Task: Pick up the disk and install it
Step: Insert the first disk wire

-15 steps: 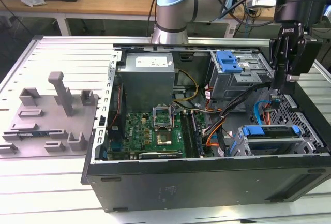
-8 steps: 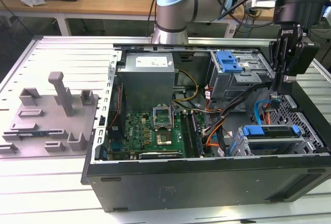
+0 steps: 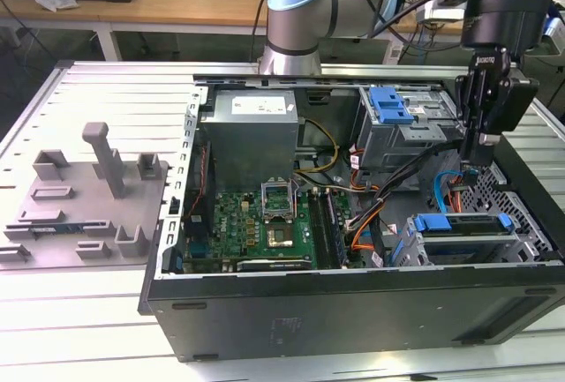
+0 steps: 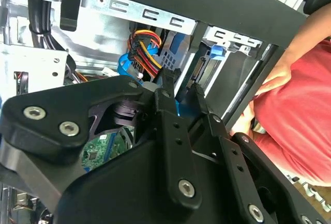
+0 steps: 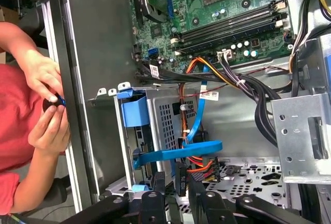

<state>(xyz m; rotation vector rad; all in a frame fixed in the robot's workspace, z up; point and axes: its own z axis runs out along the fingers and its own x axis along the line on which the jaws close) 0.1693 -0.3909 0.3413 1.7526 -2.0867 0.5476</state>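
Motherboard (image 3: 265, 223) mid-case, then loose cables (image 3: 397, 183). The disk (image 3: 461, 239) sits in the front bay at the exterior view's right. Gripper (image 3: 478, 160) hovers above it, jaws slightly spread, empty. Risks: snagging the blue cable (image 5: 176, 155); person's hand (image 5: 44, 74) close to the case wall.

No print can be read: the white label (image 3: 260, 104) on the power supply (image 3: 252, 139) and the small white tags (image 5: 208, 95) on the cables (image 5: 248, 84) carry marks too fine to make out.
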